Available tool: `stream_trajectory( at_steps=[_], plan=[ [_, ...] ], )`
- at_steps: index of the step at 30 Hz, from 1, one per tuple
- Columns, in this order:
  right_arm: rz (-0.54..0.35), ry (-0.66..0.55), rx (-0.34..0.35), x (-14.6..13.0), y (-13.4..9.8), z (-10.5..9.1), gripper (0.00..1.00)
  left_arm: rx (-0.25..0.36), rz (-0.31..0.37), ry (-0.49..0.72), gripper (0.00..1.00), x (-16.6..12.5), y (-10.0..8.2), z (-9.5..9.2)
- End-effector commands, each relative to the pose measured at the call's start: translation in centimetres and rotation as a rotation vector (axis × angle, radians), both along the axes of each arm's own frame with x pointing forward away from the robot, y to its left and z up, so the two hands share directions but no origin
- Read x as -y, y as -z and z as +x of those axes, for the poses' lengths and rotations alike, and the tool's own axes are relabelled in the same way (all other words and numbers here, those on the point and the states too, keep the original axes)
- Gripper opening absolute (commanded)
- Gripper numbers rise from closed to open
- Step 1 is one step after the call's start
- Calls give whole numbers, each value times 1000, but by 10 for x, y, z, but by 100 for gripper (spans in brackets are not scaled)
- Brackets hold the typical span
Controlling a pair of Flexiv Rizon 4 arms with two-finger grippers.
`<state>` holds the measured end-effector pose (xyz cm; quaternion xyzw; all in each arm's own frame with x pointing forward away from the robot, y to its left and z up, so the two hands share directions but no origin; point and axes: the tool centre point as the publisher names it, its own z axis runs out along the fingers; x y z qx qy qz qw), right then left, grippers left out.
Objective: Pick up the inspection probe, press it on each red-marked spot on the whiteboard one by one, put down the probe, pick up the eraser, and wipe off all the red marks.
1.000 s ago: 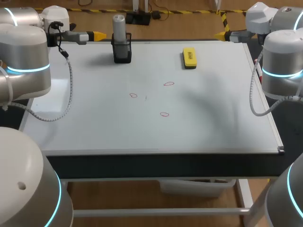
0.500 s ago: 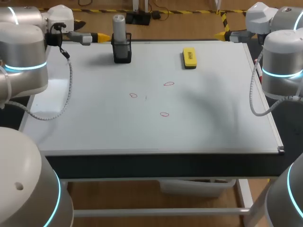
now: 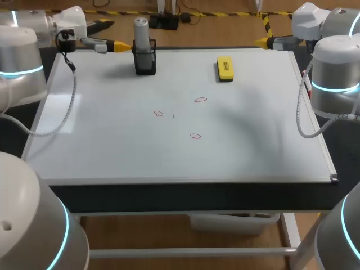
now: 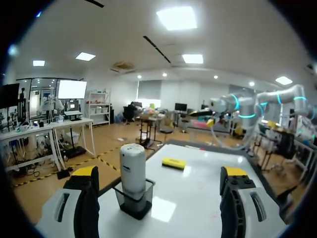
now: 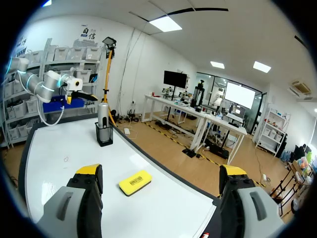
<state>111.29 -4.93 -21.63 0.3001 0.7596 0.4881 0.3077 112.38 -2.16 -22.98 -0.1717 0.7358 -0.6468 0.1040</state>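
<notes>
three red marks [image 3: 194,135] on whiteboard [image 3: 253,146]

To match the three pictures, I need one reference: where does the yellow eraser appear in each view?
Head view: eraser on the whiteboard's far side, right of the probe.
Left wrist view: eraser ahead, beyond the probe.
Right wrist view: eraser ahead, nearer than the probe.
Shared landmark: the probe, upright in its black holder.

The left end effector [image 3: 114,35] has edged nearer the probe [image 3: 140,34].
</notes>
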Motion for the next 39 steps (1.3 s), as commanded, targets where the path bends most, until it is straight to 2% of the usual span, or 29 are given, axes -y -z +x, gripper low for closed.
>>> stream_trajectory(
  at_steps=[1, 6, 22, 34, 39],
  plan=[
    [0, -1, 0, 0, 0, 0, 100, 0, -52, 148, 100, 11, 15, 21],
    [0, -1, 0, 0, 0, 0, 100, -1, -83, 251, 100, 25, 21, 31],
    [0, -1, 0, 0, 0, 0, 100, -17, -169, 397, 100, 49, 44, 75],
    [0, -1, 0, 0, 0, 0, 100, -5, -197, 442, 100, 80, 41, 86],
    [0, -1, 0, 0, 0, 0, 100, 4, -194, 432, 100, 83, 40, 91]
  ],
)
